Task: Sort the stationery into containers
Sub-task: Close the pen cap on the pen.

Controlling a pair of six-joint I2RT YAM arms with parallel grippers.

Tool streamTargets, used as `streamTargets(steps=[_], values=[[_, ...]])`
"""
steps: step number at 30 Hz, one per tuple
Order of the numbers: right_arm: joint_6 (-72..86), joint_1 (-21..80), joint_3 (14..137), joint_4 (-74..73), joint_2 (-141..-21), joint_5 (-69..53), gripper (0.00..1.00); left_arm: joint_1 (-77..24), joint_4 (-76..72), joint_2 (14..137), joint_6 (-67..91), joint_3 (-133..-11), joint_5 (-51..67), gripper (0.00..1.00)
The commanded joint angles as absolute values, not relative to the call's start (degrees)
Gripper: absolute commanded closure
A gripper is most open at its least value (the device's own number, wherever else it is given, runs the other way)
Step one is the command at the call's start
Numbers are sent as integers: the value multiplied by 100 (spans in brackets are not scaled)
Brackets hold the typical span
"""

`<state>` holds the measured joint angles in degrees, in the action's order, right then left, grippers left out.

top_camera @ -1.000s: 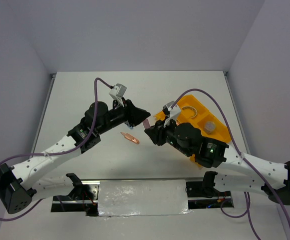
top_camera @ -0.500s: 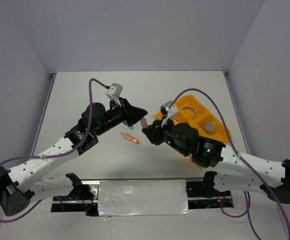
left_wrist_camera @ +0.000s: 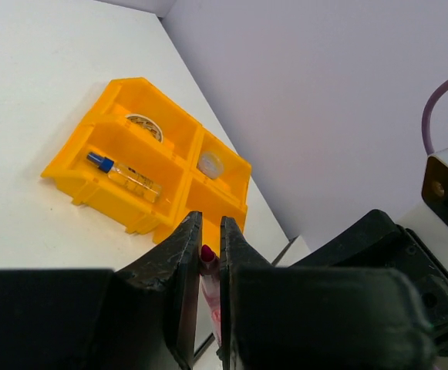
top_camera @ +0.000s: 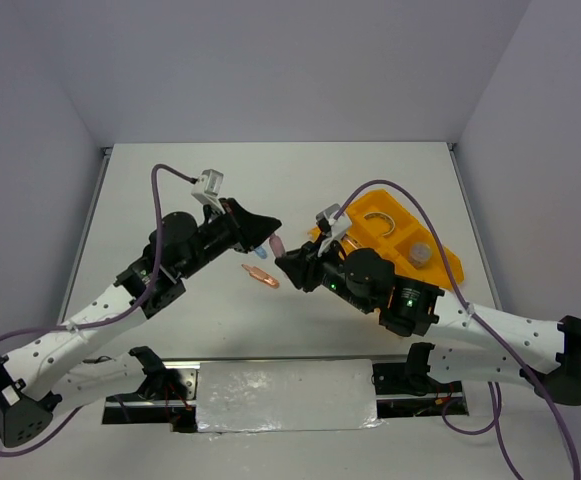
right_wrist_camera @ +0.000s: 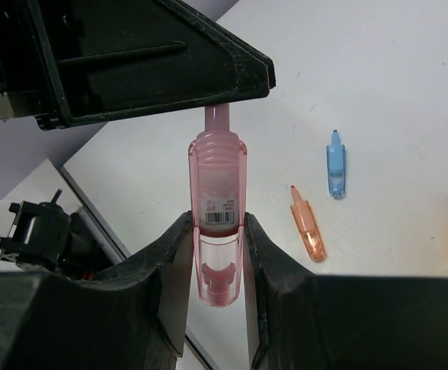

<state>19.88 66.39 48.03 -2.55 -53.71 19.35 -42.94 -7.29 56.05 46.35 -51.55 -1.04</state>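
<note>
Both grippers are shut on the same salmon-pink pen-like piece (right_wrist_camera: 218, 202), held in the air above the table. My right gripper (right_wrist_camera: 218, 231) grips its clear wide end. My left gripper (left_wrist_camera: 207, 231) pinches its thin tip (left_wrist_camera: 207, 254). In the top view the piece (top_camera: 276, 245) spans between the left gripper (top_camera: 265, 237) and the right gripper (top_camera: 285, 262). A second salmon piece (right_wrist_camera: 308, 225) and the blue pen-like piece (right_wrist_camera: 336, 164) lie on the table below. The orange-yellow tray (left_wrist_camera: 77, 166) holds the tape ring (left_wrist_camera: 144, 127), the clear cup (left_wrist_camera: 210, 163) and the blue-capped bottle (left_wrist_camera: 123, 173).
In the top view the tray (top_camera: 445, 268) lies at the right, partly behind my right arm, with the tape ring (top_camera: 378, 222) and cup (top_camera: 421, 253) showing. The loose salmon piece (top_camera: 263, 277) and blue piece (top_camera: 258, 253) lie just below the grippers.
Both grippers have shifted to the left together, away from the tray, with the pink piece still held between them. The loose pieces on the table have not moved.
</note>
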Motion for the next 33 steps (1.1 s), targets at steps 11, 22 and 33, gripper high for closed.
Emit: streamTargets(steps=[11, 22, 33], values=[[1863, 6697, 4359, -616, -5599, 1820, 70, -3586, -1837, 5036, 5098, -4992, -388, 100], [2135, 6697, 4772, -598, -5002, 2136, 0, -3586, -2354, 5019, 5203, -4501, 43, 100], [3979, 5600, 4852, 7, -4799, 266, 10, -3586, -3049, 4930, 5572, -4034, 500, 100]])
